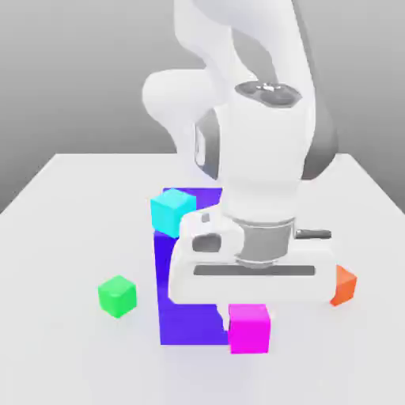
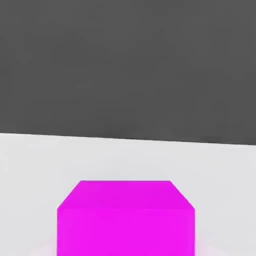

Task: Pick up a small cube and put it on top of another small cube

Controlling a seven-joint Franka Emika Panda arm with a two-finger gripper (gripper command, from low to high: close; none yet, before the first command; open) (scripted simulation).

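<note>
exterior view: the small magenta cube (image 1: 249, 332) sits low in the frame, just right of centre, and i have it pinched in my gripper (image 1: 249, 322), fingers closed on its sides. in the hand view it is squarely in front of me. whether it is touching the table (image 1: 63, 356) i cannot tell.

behind it stands the big blue-purple block (image 1: 190, 320), with the cyan cube (image 1: 172, 213) at its upper left corner. the green cube (image 1: 117, 297) lies at the lower left, the orange-red cube (image 1: 342, 285) at the right, partly behind my hand.

i judge the grasp made and the stacking still to do. next i should raise the cube clear of its neighbours, carry it level over whichever small cube is meant, and lower it centred before letting go.
</note>
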